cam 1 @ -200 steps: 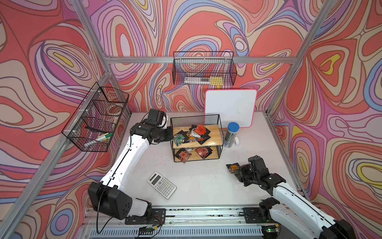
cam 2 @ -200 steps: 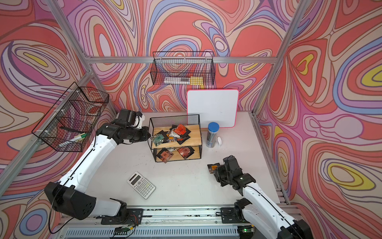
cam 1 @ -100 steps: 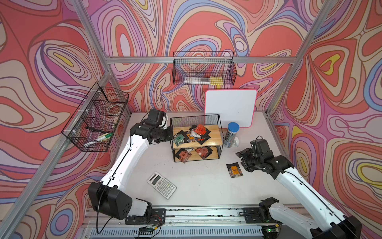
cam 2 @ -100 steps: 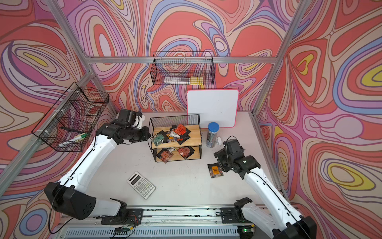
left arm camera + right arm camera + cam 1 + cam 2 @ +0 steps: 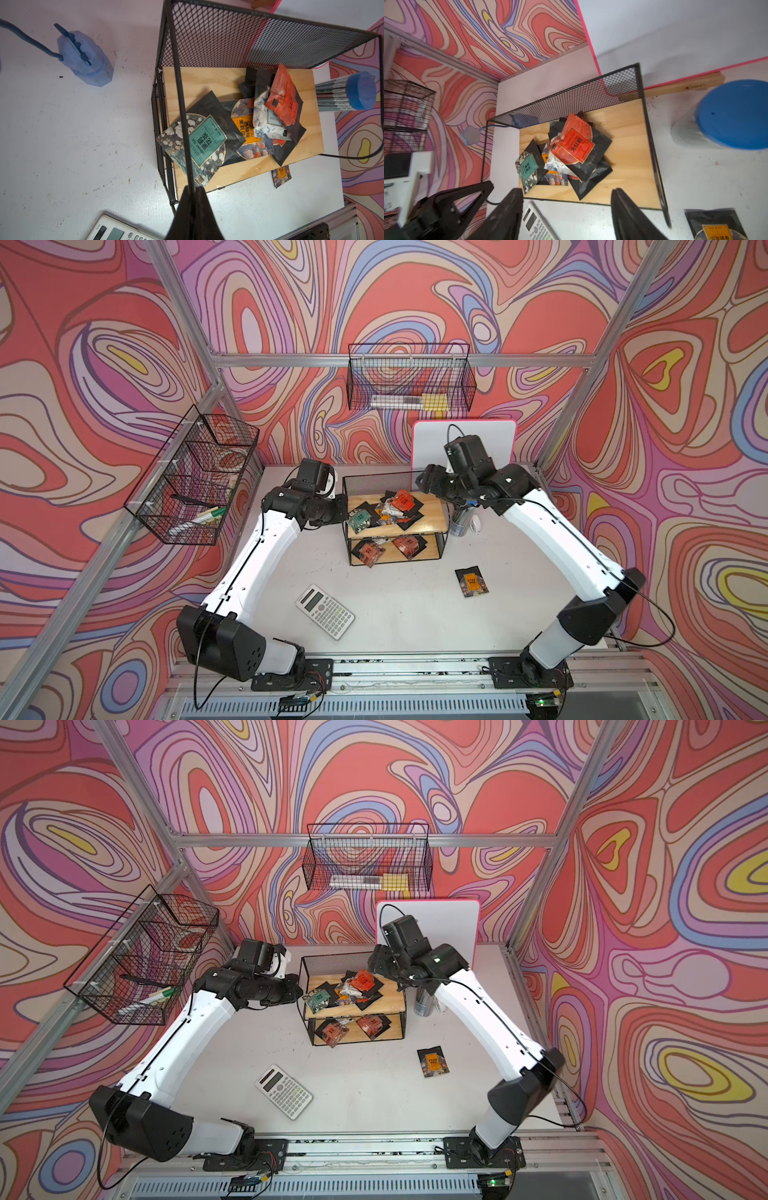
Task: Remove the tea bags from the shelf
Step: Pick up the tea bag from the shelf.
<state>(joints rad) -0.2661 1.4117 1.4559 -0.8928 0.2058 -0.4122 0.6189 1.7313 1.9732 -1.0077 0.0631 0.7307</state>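
1. The tea bags [image 5: 388, 509] mostly lie in a loose, overlapping heap on the top board of the shelf [image 5: 434, 517], left of the board's centre in both top views. A red-labelled sachet [image 5: 573, 143] tops the heap, and a green-labelled sachet [image 5: 204, 141] sits at the board's left edge by the wire frame.
2. A few more tea bags rest on the lower board, and one of them pokes over its front edge.
3. Only one orange-labelled sachet [image 5: 471, 581] is off the shelf. It lies flat on the table [image 5: 399, 593], to the lower right of the shelf and well apart from it. I judge the task barely begun, with both boards left to clear.
4. The right claw [image 5: 566, 191] is released, its fingers spread wide with nothing between them. In a top view it hangs at the shelf's upper right corner, and the heap is just to its lower left, near but apart. In the right wrist view the heap sits just above the finger gap, so the red-labelled sachet looks like the likeliest next pick.
5. The left claw [image 5: 193, 195] is clenched. The shelf's thin top wire runs straight into its tips, so it appears to pinch the frame at the shelf's left side, probably to steady it. The green-labelled sachet lies on the board just below.
6. A calculator [image 5: 325, 611] lies to the lower left of the shelf.
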